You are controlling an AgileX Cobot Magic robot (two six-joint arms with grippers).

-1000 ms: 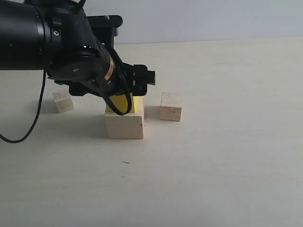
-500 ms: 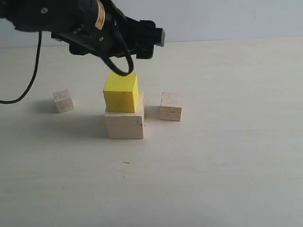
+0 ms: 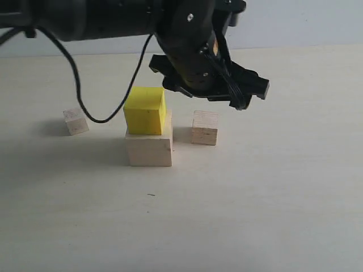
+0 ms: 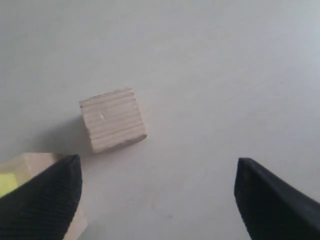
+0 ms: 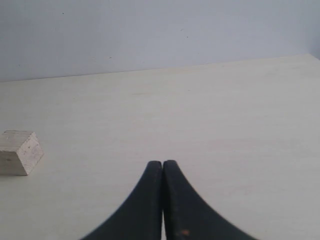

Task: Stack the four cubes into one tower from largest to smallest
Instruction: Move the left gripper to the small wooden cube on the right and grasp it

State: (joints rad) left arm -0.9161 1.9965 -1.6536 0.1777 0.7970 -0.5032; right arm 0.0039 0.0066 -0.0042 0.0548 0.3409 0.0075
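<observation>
Currently on the table (image 3: 272,198): large pale cube (image 3: 148,150) with yellow cube (image 3: 145,110) seated on top; medium wood cube (image 3: 205,127) just beside that stack, smallest cube (image 3: 75,121) well apart on its other side. Left gripper (image 4: 157,175) hung over the medium wood cube, jaws spread wide and empty; right gripper (image 5: 163,200) had its fingers pressed together, holding nothing. Step judged in hand: fetching the third tier, which called for descending astride the medium wood cube, closing, then lifting it onto the yellow cube.
</observation>
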